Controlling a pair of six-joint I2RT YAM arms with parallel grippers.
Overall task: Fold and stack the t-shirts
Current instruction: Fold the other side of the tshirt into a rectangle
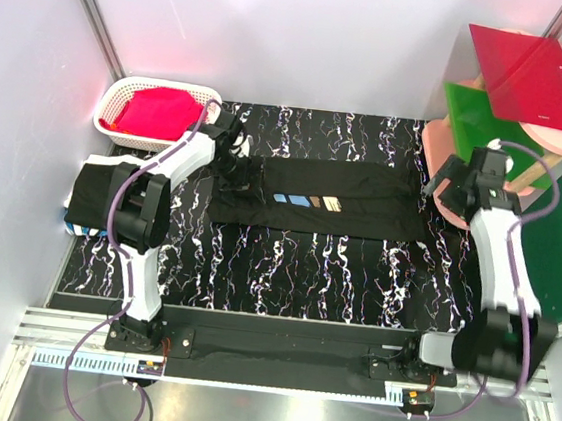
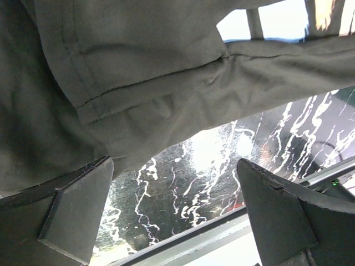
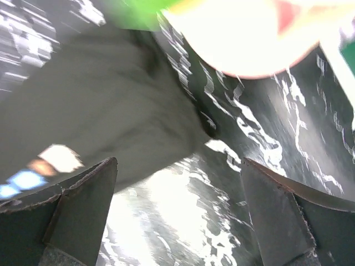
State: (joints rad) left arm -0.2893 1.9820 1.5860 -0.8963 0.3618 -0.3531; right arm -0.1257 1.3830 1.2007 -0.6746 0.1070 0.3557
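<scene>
Centre of table point(image 1: 335, 267): printed t-shirt point(image 1: 362, 204) lies flat, lengthwise L-R, stripes up. L hand point(image 1: 235, 150) over its left end, fingers apart, nothing gripped; wrist cam shows a sleeve hem close by. R hand point(image 1: 456, 189) at the right end, also apart, empty. Folded black shirt point(image 1: 92, 191) at table's left edge.

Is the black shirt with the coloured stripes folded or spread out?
Half folded: the t-shirt lies flat as one long narrow band across the table, not yet a compact rectangle.
</scene>
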